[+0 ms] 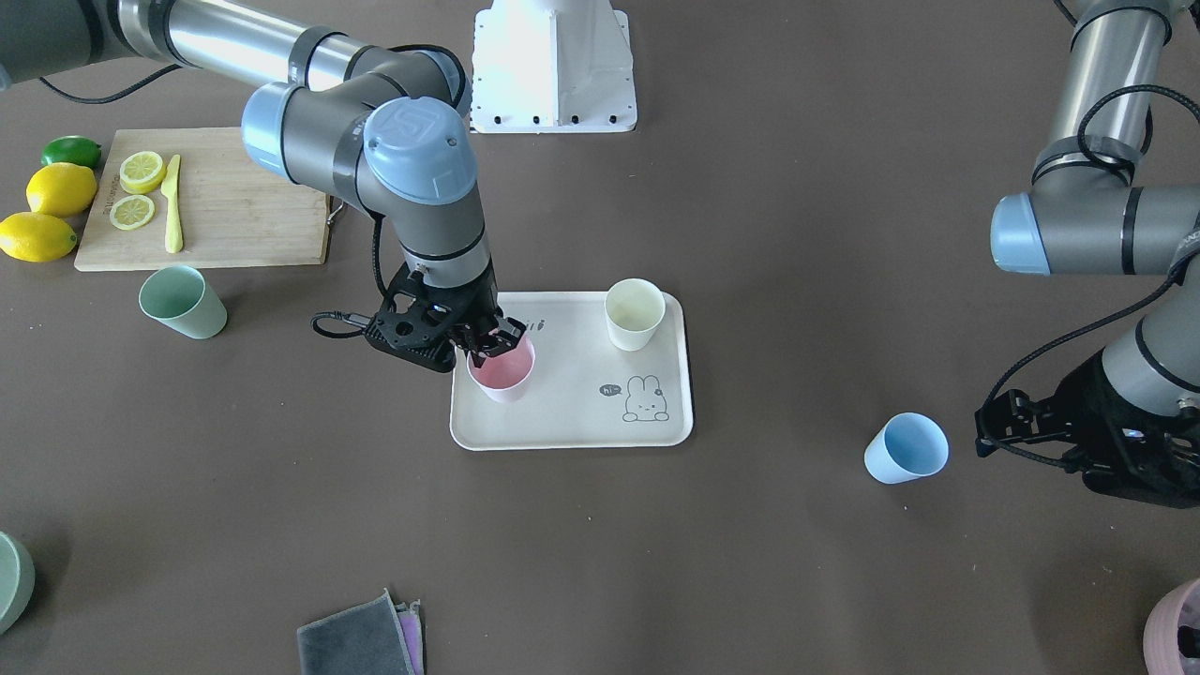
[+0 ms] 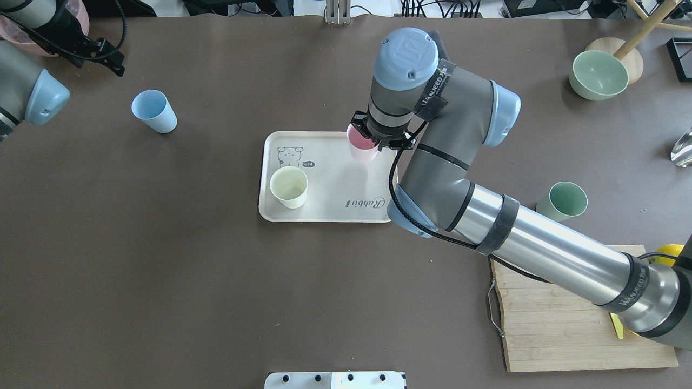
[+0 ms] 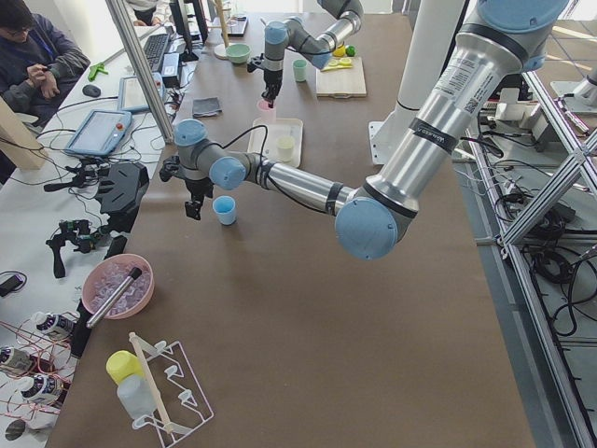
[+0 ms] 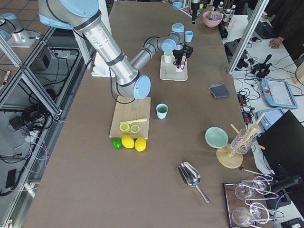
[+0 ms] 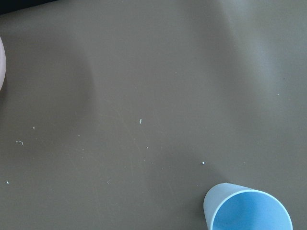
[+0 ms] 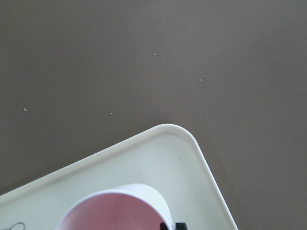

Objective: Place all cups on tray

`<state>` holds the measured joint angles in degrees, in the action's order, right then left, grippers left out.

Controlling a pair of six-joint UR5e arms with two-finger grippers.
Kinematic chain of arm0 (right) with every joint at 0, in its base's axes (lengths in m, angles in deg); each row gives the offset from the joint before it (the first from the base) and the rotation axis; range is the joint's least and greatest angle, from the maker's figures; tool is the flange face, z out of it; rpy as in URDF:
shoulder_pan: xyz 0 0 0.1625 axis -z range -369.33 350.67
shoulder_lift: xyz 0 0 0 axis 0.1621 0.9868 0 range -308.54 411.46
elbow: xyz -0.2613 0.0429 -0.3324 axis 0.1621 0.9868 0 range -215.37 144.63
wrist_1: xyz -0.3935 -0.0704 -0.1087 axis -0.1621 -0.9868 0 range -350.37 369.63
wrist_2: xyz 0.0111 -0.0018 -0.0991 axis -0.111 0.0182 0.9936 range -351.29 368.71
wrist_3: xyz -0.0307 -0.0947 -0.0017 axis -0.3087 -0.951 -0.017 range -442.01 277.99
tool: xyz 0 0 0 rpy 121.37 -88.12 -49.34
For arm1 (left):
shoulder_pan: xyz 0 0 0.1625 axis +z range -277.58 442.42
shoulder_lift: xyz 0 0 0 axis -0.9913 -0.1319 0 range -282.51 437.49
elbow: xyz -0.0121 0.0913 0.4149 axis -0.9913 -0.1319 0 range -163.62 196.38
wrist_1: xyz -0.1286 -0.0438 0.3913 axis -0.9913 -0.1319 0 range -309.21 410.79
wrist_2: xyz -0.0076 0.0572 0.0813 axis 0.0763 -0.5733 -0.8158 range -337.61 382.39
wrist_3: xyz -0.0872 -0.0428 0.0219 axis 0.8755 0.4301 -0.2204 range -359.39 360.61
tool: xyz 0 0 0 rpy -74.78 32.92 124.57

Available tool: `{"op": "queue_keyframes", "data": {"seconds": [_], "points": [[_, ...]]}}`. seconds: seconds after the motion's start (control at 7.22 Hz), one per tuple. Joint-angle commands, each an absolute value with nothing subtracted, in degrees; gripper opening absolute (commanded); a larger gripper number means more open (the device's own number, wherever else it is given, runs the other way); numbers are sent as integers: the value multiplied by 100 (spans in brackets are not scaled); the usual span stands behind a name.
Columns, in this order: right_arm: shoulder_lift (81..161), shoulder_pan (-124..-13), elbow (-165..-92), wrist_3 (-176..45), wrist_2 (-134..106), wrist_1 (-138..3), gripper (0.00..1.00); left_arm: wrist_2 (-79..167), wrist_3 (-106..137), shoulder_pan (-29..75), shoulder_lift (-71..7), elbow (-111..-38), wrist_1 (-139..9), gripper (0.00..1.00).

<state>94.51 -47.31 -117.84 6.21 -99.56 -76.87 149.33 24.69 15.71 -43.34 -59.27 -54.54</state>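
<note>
The beige "Rabbit" tray [image 1: 572, 412] lies mid-table, also in the overhead view [image 2: 330, 162]. A cream cup [image 1: 634, 314] stands upright on it. My right gripper [image 1: 489, 345] is shut on the rim of a pink cup [image 1: 503, 373] at the tray's corner; the right wrist view shows the cup [image 6: 115, 211] over the tray [image 6: 158, 158]. A blue cup [image 1: 905, 448] stands on the table off the tray, beside my left gripper [image 1: 982, 434], which is open and empty. A green cup [image 1: 181, 302] stands off the tray near the cutting board.
A wooden cutting board [image 1: 244, 206] holds lemon slices and a yellow knife, with lemons and a lime [image 1: 70, 150] beside it. A green bowl [image 2: 599, 74], a grey cloth [image 1: 356, 637] and a pink bowl [image 1: 1177, 628] sit at the table's edges.
</note>
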Motion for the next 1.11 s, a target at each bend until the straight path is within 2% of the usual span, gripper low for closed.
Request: {"op": "queue_keyframes", "data": {"seconds": [0.0,0.14,0.28,0.55,0.97], "points": [[9338,-4582,-11202,1139,-9512,-6958,43,14948,2478,1571,-4345,-5929,-5467,98],[9338,-4572,-11201,1159,-9431,-6956,66,14948,2478,1571,-4336,-5964,-5476,98],[9338,-4589,-11236,1090,-9474,-6956,100,14992,2556,1580,-4345,-5990,-5485,98],[9382,-5061,-11664,852,-10347,-7323,100,15151,2671,1737,-4275,-6061,-5520,98],[9740,-5711,-13243,-226,-11052,-8791,100,15081,3006,2037,-4187,-5842,-6037,97]]}}
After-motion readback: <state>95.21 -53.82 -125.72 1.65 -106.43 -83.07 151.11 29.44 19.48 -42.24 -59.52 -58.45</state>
